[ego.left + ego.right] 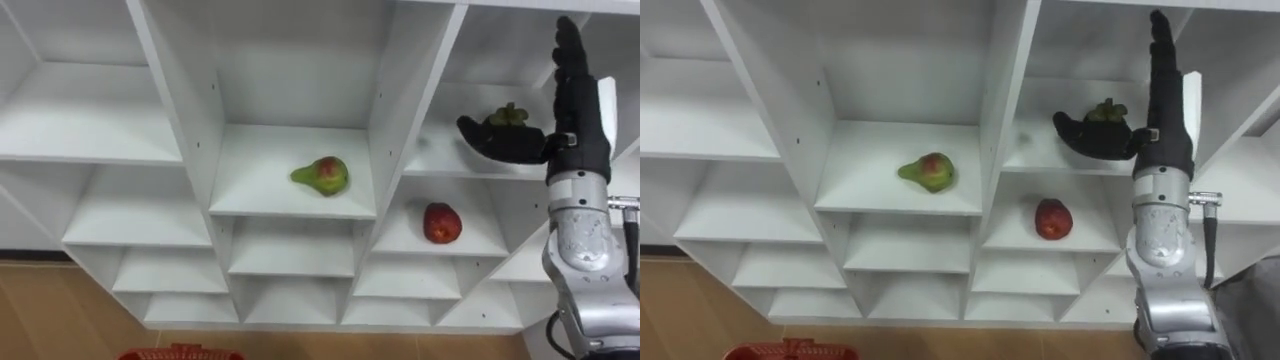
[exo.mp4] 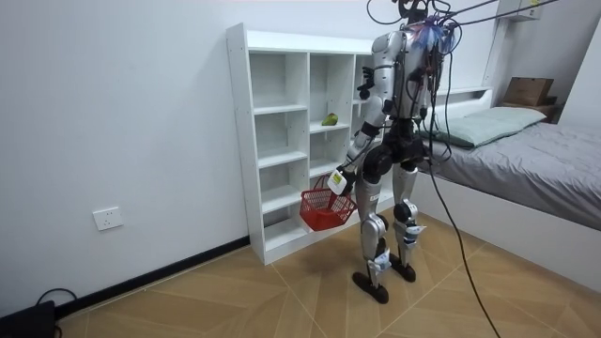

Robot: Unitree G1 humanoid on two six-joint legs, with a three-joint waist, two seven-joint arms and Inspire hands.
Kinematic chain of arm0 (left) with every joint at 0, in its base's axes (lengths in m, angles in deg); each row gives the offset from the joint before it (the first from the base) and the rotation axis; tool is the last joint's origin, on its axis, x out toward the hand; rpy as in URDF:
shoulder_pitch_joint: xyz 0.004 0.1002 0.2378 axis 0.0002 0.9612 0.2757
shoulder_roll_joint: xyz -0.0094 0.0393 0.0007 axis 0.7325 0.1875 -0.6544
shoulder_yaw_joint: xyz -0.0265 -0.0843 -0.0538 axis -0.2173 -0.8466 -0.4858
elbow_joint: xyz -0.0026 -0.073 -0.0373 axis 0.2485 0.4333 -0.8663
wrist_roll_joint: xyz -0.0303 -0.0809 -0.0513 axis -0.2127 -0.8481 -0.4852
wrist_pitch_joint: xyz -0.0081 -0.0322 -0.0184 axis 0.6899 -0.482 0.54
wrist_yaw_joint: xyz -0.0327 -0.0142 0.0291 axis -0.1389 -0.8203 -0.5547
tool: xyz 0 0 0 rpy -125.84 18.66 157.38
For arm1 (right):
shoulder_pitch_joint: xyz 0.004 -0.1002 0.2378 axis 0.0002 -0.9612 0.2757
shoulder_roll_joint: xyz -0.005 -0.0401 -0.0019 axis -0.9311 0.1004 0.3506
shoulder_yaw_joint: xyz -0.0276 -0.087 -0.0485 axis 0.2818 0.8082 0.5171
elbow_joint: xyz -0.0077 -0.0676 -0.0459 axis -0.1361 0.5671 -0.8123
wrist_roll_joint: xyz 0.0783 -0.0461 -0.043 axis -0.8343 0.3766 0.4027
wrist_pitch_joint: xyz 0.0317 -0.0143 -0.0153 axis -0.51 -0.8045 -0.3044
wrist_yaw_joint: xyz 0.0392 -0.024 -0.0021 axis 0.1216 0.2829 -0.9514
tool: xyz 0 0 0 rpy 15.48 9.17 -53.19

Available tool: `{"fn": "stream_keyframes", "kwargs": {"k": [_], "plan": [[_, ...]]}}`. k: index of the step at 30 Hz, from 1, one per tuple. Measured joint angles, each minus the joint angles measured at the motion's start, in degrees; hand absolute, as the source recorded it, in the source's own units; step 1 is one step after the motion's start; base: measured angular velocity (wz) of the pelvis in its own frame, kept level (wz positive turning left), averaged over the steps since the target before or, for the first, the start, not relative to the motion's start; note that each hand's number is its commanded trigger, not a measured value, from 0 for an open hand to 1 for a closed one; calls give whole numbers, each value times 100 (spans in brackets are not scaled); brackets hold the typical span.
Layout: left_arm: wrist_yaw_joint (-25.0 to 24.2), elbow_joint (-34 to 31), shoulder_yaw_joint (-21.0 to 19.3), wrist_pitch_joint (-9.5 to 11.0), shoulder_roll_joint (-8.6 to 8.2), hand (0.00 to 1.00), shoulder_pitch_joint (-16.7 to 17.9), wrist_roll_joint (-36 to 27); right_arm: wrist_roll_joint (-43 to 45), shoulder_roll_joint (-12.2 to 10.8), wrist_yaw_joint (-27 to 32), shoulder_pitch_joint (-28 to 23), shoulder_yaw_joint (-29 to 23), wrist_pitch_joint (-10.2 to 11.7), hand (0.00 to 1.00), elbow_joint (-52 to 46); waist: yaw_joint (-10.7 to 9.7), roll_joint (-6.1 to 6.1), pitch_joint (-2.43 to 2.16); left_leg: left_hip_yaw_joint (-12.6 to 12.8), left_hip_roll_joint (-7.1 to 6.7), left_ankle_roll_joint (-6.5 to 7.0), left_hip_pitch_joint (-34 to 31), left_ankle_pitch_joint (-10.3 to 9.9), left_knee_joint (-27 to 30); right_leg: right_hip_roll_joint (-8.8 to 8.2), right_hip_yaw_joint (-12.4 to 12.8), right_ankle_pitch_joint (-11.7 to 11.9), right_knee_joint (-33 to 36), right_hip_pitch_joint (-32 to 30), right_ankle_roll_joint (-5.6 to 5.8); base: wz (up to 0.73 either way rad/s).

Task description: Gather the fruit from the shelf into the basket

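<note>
**Dark fruit on the upper right shelf, right hand spread beside it**

The small dark purple fruit with a green leafy cap [image 1: 510, 116] sits in the upper right compartment of the white wooden shelving unit [image 1: 260, 170], near the front edge of its board. It looks like a hard, smooth-rinded fruit, light for its size. It will probably roll if nudged, and a shallow pinch could slip off it. The leafy cap seems a poor place to pull. The safer hold is likely round the widest part of the body, thumb on one side and fingers on the other.

The right hand [image 1: 578, 110] stands just beside it, wide open. Its fingers point straight up and its thumb reaches sideways across the front of the fruit. Black thumb lies against dark rind, so I cannot tell whether they touch. Nothing is gripped yet.

One compartment down, a glossy round red apple [image 1: 442, 222] rests on its board. In the middle column lies a green pear with a red blush [image 1: 322, 175], on its side. Both look firm but easily bruised.

In the room view the robot stands upright, close to the shelves. The left hand [image 2: 340, 180] hangs low at its side, and a red open-weave basket [image 2: 324, 208] hangs from it by the handle.
</note>
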Motion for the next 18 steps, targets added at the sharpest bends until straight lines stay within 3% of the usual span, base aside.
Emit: {"fn": "stream_keyframes", "kwargs": {"k": [7, 18], "plan": [[-93, -11, 0, -112, 33, 100, -51, 60, -164, 204, -120, 332, 0, -75, 0, 783, -6, 3, -4, -74, -10, 1, -9, 8, 3, -10, -73, 1, -17, 27, 1, 5], [-113, -11, 6, -273, 31, 100, -98, 42, -304, 207, -338, 355, 4, -364, 0, 1247, -25, 37, -18, -74, -11, -1, 34, 9, -1, -13, -87, 1, -37, 82, 2, 0]]}}
